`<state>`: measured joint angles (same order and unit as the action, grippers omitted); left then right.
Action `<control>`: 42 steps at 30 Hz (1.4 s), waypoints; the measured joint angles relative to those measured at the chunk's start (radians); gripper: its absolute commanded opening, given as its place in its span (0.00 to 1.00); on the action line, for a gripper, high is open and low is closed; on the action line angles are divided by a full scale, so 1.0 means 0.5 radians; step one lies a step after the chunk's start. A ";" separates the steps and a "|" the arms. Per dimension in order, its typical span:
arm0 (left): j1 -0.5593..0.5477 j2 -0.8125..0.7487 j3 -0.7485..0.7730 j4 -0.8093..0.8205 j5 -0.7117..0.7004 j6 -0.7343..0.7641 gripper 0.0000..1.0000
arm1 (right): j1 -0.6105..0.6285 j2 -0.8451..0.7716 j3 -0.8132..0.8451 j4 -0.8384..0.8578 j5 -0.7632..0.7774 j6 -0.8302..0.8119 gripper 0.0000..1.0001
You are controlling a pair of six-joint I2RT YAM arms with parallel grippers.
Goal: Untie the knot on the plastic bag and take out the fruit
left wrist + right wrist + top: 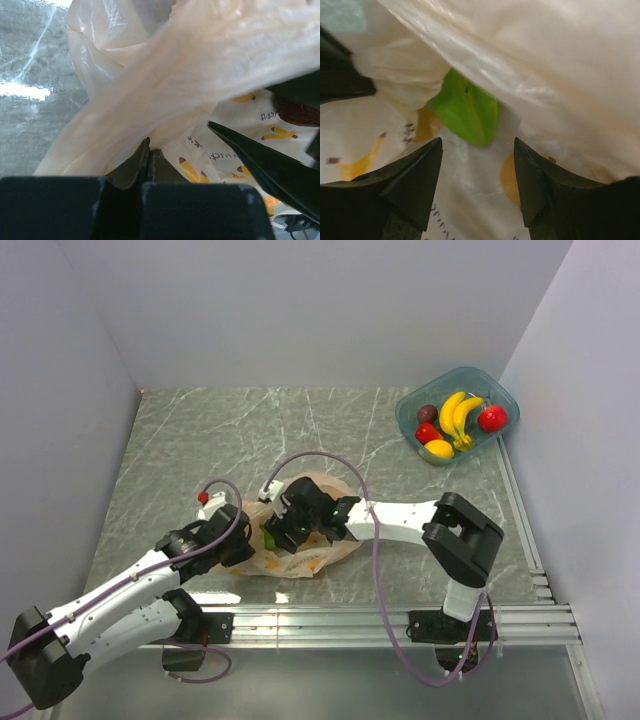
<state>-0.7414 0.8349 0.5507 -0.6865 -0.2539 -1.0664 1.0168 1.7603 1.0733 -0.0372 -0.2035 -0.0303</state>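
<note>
Plastic bag (300,560) lies mid-table between the two arms, well apart from the teal tub (510,403) of fruit in the far right corner. Left gripper (149,159): fingers pressed together, pinching a stretched band of the bag's thin plastic. Right gripper (477,172): fingers spread over the bag, with a smooth green object (465,107) showing under a fold just ahead of them

Bright, even light; glare patches on the table (25,90); close-up plastic bag (545,60) blurs in both wrist views.
</note>
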 measured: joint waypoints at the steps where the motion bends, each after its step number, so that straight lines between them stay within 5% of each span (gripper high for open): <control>1: -0.005 0.002 0.000 -0.002 -0.003 -0.004 0.00 | 0.000 0.028 0.000 0.018 0.003 -0.010 0.70; 7: -0.039 0.051 0.018 -0.014 -0.013 -0.009 0.01 | 0.001 0.154 0.015 0.173 -0.014 -0.041 0.79; 15: -0.085 0.120 0.050 -0.012 -0.014 -0.009 0.01 | 0.004 0.317 0.095 0.317 -0.108 -0.065 0.77; 18: -0.097 0.132 0.053 -0.012 -0.021 -0.009 0.00 | 0.004 0.372 0.112 0.352 -0.131 -0.076 0.62; 22: -0.104 0.132 0.053 -0.012 -0.038 -0.010 0.01 | 0.004 0.406 0.111 0.360 -0.149 -0.089 0.24; 28: -0.107 0.130 0.057 -0.036 -0.105 -0.023 0.01 | 0.004 0.339 0.019 0.370 -0.095 -0.098 0.00; 36: -0.108 0.096 0.094 -0.130 -0.220 -0.041 0.00 | -0.012 -0.057 -0.229 0.326 0.047 -0.096 0.00; 42: -0.109 0.087 0.126 -0.185 -0.258 -0.056 0.01 | -0.024 -0.192 -0.327 0.372 0.065 -0.038 0.44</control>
<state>-0.7959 0.8783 0.6136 -0.7792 -0.3828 -1.0946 1.0050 1.6642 0.9100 0.1490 -0.1711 -0.0494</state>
